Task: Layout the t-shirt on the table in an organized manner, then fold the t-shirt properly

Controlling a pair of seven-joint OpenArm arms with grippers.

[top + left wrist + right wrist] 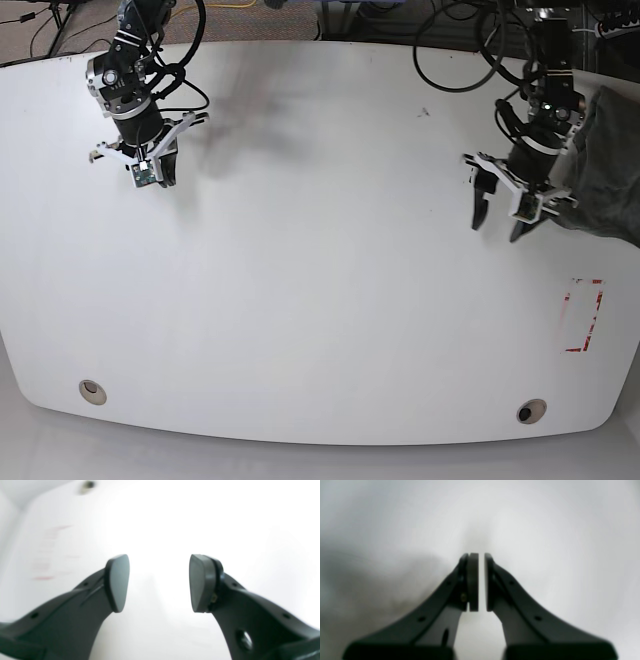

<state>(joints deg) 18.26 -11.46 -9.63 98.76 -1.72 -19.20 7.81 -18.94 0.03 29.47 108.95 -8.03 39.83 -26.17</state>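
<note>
A: Where is the t-shirt (612,165)? Most of the surface (330,300) looks bare.

B: It lies in a folded dark grey bundle at the far right edge in the base view, partly running out of the picture. It has been folded and put aside, so I judge the work is done.

A: And the arm next to it?

B: That is the left gripper (500,222), hanging just beside the bundle on its inner side, apart from the cloth as far as I can tell. Its fingers (117,582) are spread with nothing between them; the left wrist view shows only white surface and the blurred red-and-white sticker (583,315) past them. Spread like that and so near the cloth, it looks to have let go and to be drawing back.

A: The other arm?

B: The right gripper (152,172) hangs over the far corner on the opposite side, well apart from the shirt. Its fingers (473,582) are pressed nearly together, a thin slit between the pads, pinching nothing. My guess is it simply draws back to rest there, out of the way, now that the shirt is put aside.
</note>
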